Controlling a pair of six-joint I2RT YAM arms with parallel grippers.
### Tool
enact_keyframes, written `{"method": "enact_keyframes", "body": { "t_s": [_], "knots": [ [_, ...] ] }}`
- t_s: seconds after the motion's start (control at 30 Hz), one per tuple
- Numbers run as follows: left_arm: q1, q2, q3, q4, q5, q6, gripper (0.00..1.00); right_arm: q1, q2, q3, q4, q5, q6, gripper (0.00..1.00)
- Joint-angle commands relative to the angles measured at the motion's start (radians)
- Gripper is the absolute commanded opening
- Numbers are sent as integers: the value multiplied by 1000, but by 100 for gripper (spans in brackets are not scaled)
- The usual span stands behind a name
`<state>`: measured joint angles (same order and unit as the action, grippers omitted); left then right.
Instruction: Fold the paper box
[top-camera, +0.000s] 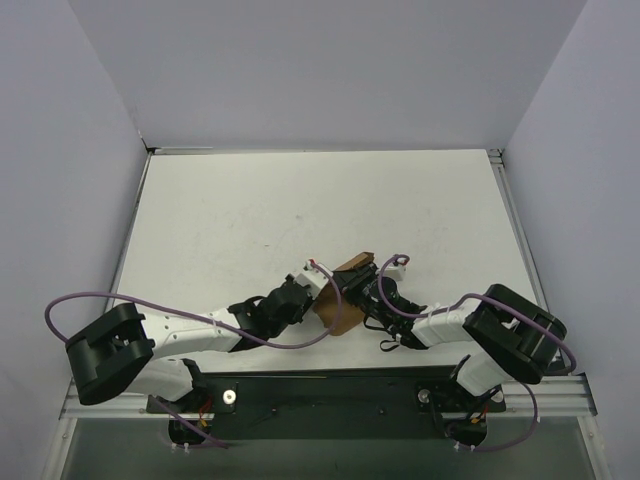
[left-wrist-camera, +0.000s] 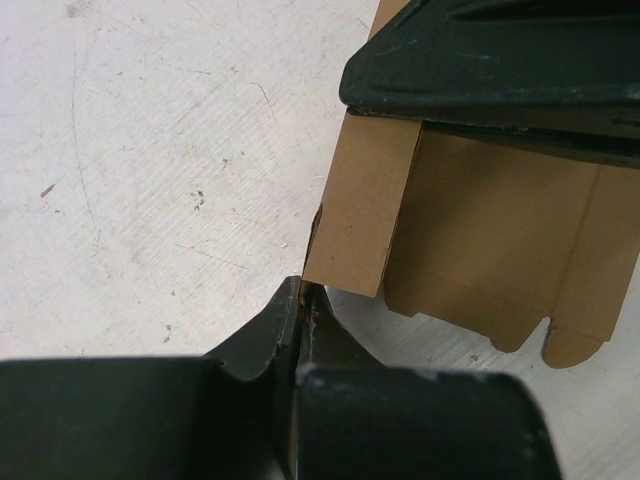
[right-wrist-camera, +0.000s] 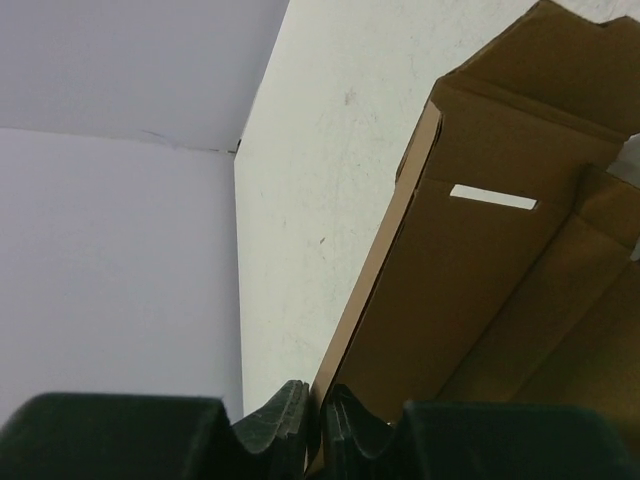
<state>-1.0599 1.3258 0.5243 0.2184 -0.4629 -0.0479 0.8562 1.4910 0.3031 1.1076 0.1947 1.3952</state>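
The brown paper box (top-camera: 345, 298) is between both grippers near the table's front middle, partly folded and raised off the table. My left gripper (top-camera: 322, 283) is shut on a corner of a narrow flap (left-wrist-camera: 352, 210); in the left wrist view the jaws pinch that flap's lower edge. My right gripper (top-camera: 362, 285) is closing on the edge of a side panel (right-wrist-camera: 420, 300) that has a slot cut in it (right-wrist-camera: 492, 197). In the left wrist view the right gripper's dark fingers (left-wrist-camera: 490, 70) cover the box's top.
The white table (top-camera: 300, 220) is enclosed by pale walls at the back and on both sides. A metal rail (top-camera: 320, 400) with the arm bases runs along the near edge. Purple cables loop from both arms.
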Motion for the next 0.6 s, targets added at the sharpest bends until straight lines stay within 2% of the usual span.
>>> {"method": "enact_keyframes", "body": {
  "t_s": [0.0,0.13,0.27,0.37,0.57],
  "knots": [
    [-3,-3,40,-45,-26,-1,3,-8,20,-22,26,51,-9,10],
    [-5,-66,40,-65,0,-15,43,-8,12,-25,8,58,-10,4],
    [-2,-152,22,-82,59,-32,69,-8,14,-28,5,69,-12,1],
    [3,-230,-16,-71,107,-53,76,-6,20,-32,11,69,-10,0],
    [138,-313,-70,-74,219,-164,77,-6,18,-35,23,72,-10,0]
  ]
}}
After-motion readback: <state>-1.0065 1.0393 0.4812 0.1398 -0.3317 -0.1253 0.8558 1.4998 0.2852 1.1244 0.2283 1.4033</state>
